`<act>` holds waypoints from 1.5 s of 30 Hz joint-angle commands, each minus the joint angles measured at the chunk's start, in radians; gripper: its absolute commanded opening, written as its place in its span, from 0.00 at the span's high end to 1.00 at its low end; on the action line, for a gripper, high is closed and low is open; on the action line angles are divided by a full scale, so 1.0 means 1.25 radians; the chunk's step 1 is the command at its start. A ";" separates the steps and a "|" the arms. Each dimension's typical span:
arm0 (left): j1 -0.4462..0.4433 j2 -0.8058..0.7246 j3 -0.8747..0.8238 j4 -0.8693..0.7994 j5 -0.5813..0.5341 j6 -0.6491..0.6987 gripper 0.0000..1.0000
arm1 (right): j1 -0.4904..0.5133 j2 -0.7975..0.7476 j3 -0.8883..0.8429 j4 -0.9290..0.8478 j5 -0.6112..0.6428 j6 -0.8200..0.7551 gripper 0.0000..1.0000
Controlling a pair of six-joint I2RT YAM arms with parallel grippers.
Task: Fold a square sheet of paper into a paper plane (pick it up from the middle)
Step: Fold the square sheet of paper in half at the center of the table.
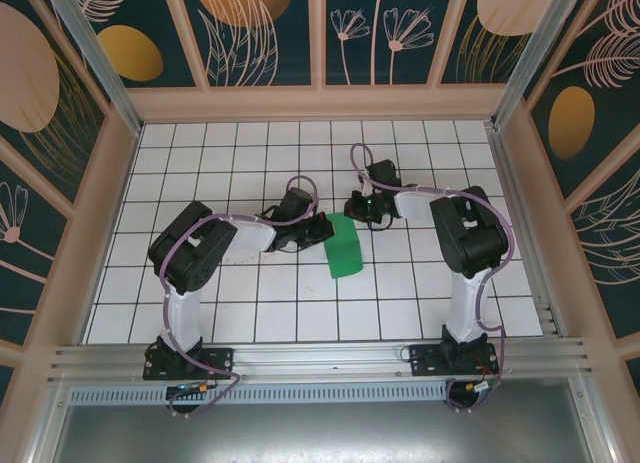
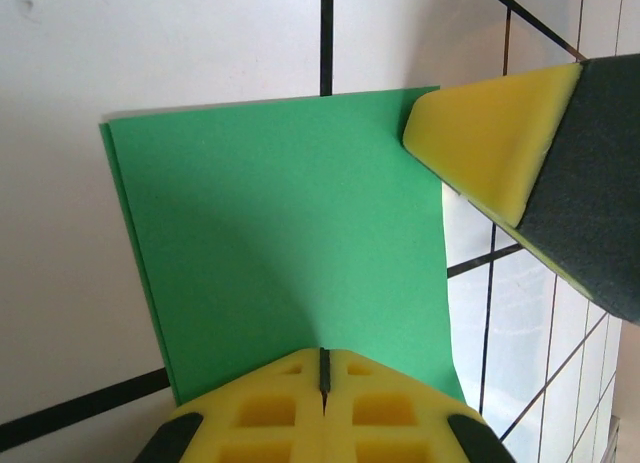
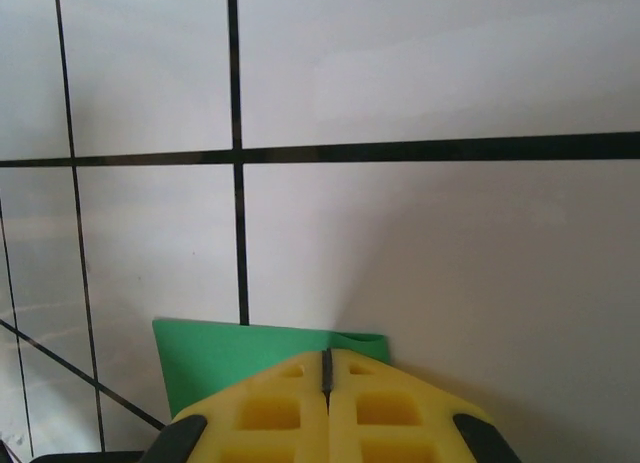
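Near end first: the square sheet of paper (image 1: 346, 251) lies on the white grid table (image 1: 250, 303) between the two arms. It's now a narrow green rectangle, and the left wrist view shows a doubled edge, so I'd read it as folded in half once.

Left gripper (image 1: 322, 230) is at its left long edge. Pads are fully closed with no paper in the slit, and the tip (image 2: 323, 355) bears down on the sheet (image 2: 280, 233). That looks like pinning or creasing, not a grasp.

Right gripper (image 1: 356, 209) is at the far end, jaws also closed and empty. Its tip (image 3: 327, 358) sits on the far corner (image 3: 230, 353), where the edge curls up slightly. It also shows from the left wrist (image 2: 470, 148).

My guess is that two pins keep the layers from sliding. Early stage: no nose folds, and no paper plane yet.
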 commanded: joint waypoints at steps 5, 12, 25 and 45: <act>0.012 0.104 -0.096 -0.270 -0.140 0.038 1.00 | -0.044 -0.011 0.023 -0.039 0.155 0.021 1.00; 0.011 0.103 -0.094 -0.264 -0.141 0.040 1.00 | -0.023 -0.157 -0.071 -0.002 0.130 0.042 1.00; 0.012 0.105 -0.097 -0.254 -0.151 0.049 1.00 | 0.058 -0.258 -0.225 -0.067 -0.013 0.008 1.00; 0.012 0.114 -0.104 -0.250 -0.155 0.047 1.00 | 0.061 -0.218 -0.267 -0.089 -0.024 -0.036 1.00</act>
